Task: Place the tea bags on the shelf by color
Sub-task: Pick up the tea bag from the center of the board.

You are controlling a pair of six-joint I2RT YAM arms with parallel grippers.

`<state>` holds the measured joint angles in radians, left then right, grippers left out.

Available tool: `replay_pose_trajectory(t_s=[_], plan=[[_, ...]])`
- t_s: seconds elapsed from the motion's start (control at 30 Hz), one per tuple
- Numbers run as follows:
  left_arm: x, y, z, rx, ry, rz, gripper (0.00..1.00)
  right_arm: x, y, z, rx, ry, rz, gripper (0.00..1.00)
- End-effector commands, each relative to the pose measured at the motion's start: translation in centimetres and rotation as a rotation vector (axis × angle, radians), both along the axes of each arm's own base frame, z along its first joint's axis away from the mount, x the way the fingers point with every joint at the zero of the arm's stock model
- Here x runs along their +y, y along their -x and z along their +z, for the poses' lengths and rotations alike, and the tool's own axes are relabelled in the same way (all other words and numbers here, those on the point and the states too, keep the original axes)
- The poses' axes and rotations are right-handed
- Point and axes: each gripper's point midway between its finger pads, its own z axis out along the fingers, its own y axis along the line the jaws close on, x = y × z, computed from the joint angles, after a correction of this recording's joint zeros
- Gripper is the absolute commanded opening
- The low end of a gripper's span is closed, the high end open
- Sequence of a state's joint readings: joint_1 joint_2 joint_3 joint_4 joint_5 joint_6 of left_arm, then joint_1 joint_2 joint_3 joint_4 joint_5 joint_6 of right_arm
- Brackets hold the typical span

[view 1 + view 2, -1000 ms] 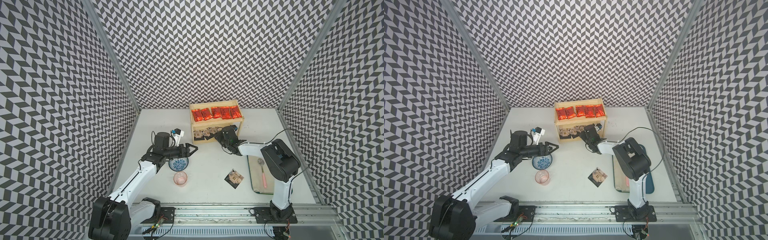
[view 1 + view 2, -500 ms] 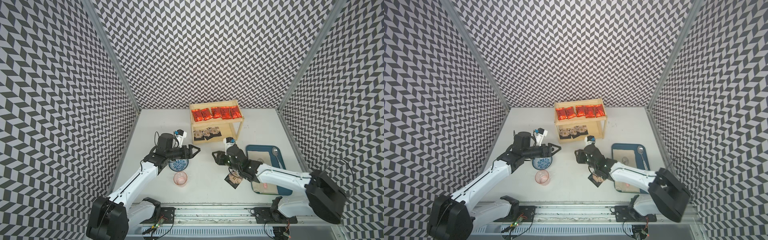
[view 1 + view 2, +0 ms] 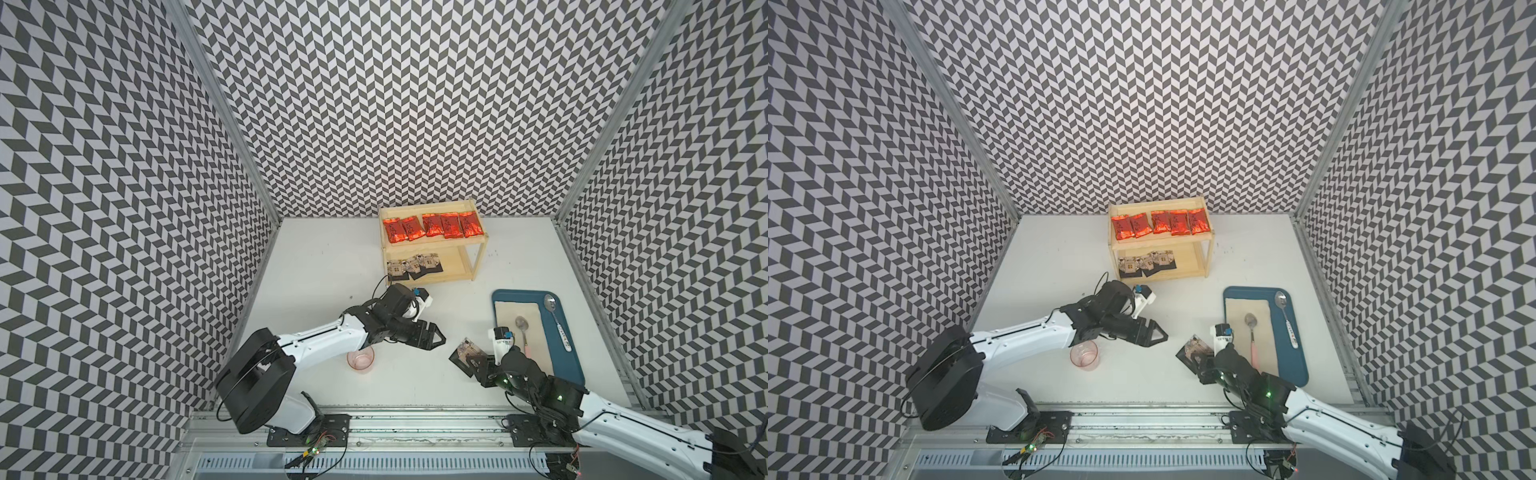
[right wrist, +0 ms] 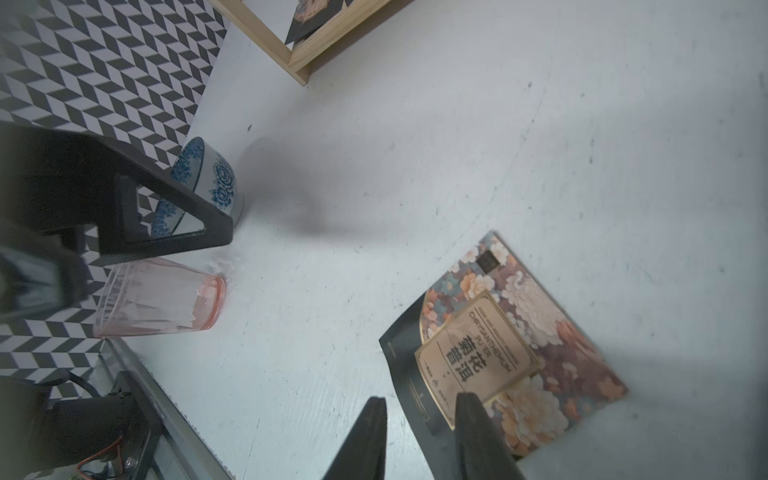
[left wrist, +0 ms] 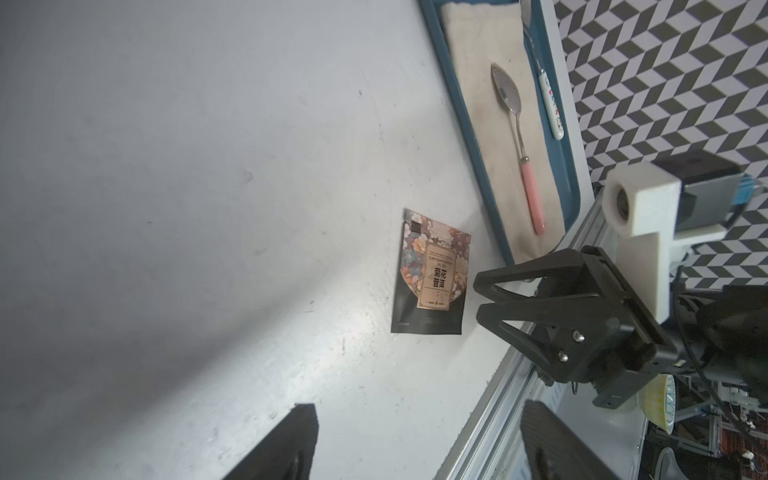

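Near the table's front edge, just beside a blue tray point(image 3: 567, 363), one black tea bag point(image 4: 498, 353) lies flat, well apart from the shelf point(image 3: 436, 242), where five red bags point(image 3: 432, 224) fill the top board and three black bags point(image 3: 413, 264) sit on the lower. The right gripper point(image 4: 419, 407) sits at its corner, jaws narrowly parted, one finger over the packet, nothing pinched yet. The left gripper point(image 3: 434, 336) hovers nearby, jaws spread wide, empty. The bag looks light, thin, limp and slick; an edge or corner seems the best hold.
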<state>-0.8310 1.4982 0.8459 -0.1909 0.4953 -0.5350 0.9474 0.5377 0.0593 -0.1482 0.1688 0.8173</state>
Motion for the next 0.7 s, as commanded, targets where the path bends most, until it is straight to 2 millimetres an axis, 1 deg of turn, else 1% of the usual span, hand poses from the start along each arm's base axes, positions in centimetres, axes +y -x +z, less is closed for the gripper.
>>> replay_pose_trajectory(t_s=[0.0, 0.17, 0.23, 0.37, 0.5, 0.57, 0.67], plan=[[-1.9, -0.3, 0.4, -0.026, 0.023, -0.046, 0.82, -0.1, -0.4, 1.1, -0.027, -0.074, -0.045, 0.32], [-3.3, -0.4, -1.7, 0.016, -0.005, -0.069, 0.81, -0.4, -0.7, 0.8, -0.026, -0.081, -0.073, 0.32], [-3.7, -0.7, -2.5, 0.03, -0.015, -0.068, 0.81, -1.0, -0.9, 0.2, 0.007, -0.065, -0.12, 0.3], [-4.3, -0.9, -3.8, 0.052, -0.032, -0.072, 0.8, -1.9, -0.8, -1.2, 0.087, -0.06, -0.197, 0.31], [-4.6, -1.0, -4.7, 0.064, -0.046, -0.074, 0.8, -1.7, -0.5, -2.3, 0.134, -0.067, -0.206, 0.32], [-4.6, -1.0, -5.4, 0.081, -0.051, -0.076, 0.8, -1.3, -0.6, -2.4, 0.128, -0.089, -0.194, 0.32], [-4.8, -0.7, -6.5, 0.109, -0.055, -0.083, 0.74, -1.3, -1.0, -2.5, 0.115, -0.095, -0.194, 0.32]])
